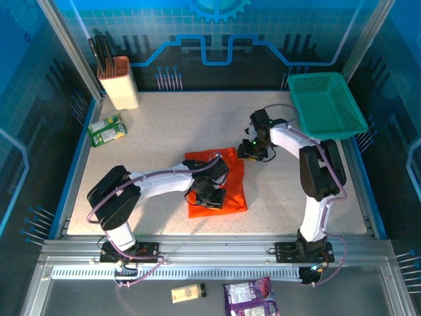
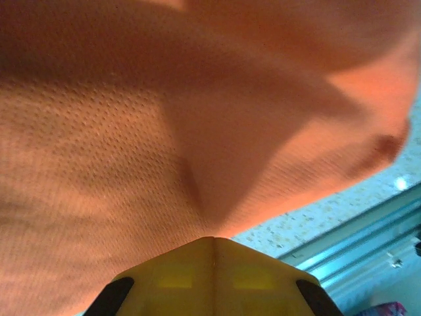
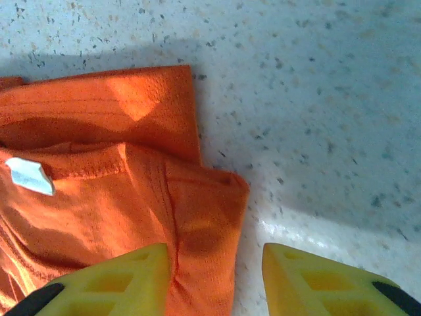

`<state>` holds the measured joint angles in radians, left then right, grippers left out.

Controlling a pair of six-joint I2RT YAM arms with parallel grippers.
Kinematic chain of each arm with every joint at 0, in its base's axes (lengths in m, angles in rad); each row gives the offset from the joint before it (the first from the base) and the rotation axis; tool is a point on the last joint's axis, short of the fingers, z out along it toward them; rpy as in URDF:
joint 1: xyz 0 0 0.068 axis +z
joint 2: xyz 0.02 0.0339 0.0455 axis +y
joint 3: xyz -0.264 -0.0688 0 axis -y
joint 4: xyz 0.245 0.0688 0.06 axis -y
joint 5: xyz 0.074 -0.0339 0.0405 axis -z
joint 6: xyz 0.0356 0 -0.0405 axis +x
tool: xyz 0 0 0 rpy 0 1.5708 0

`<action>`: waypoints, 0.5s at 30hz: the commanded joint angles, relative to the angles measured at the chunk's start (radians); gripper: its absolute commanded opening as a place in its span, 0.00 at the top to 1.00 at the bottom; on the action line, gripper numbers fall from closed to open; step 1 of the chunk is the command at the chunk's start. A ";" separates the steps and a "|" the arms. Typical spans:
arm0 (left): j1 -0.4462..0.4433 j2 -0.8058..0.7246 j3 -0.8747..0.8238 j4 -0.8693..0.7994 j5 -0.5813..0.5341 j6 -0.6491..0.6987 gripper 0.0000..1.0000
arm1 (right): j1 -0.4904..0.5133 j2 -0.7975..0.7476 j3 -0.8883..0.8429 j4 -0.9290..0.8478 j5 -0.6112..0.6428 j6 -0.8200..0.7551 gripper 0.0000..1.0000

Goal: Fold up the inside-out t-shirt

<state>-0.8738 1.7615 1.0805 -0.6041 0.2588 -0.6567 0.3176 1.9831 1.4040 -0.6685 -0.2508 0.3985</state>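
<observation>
The inside-out t-shirt (image 1: 230,191) lies mostly flat in a rough orange-red rectangle in the middle of the table. My left gripper (image 1: 209,197) is low over its near part. In the left wrist view the yellow fingertips meet with no gap, so the left gripper (image 2: 214,240) is shut on a pinch of the t-shirt (image 2: 164,131), and the fabric pulls into a taut crease at the tips. My right gripper (image 1: 252,153) is at the shirt's far right corner. In its wrist view the right gripper (image 3: 216,263) stands open, straddling a folded edge of the t-shirt (image 3: 99,184). A white label (image 3: 29,176) shows on the fabric.
A teal mesh basket (image 1: 327,102) stands at the back right, and a beige holder (image 1: 118,82) at the back left with a green packet (image 1: 107,128) beside it. Bare speckled table (image 1: 164,125) surrounds the shirt. Two packets (image 1: 250,296) lie beyond the front rail.
</observation>
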 commanded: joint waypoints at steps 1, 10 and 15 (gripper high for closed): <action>-0.005 0.039 -0.023 0.008 -0.005 -0.004 0.95 | -0.009 0.040 0.043 0.015 -0.071 -0.038 0.59; -0.006 0.079 -0.061 0.014 -0.024 0.011 0.97 | -0.007 0.009 0.077 0.030 -0.132 -0.077 1.00; -0.004 0.089 -0.081 0.017 -0.026 0.009 0.97 | -0.006 -0.011 0.090 0.049 -0.196 -0.104 1.00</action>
<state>-0.8734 1.8027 1.0569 -0.5655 0.2630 -0.6533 0.3176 2.0159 1.4612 -0.6346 -0.3836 0.3302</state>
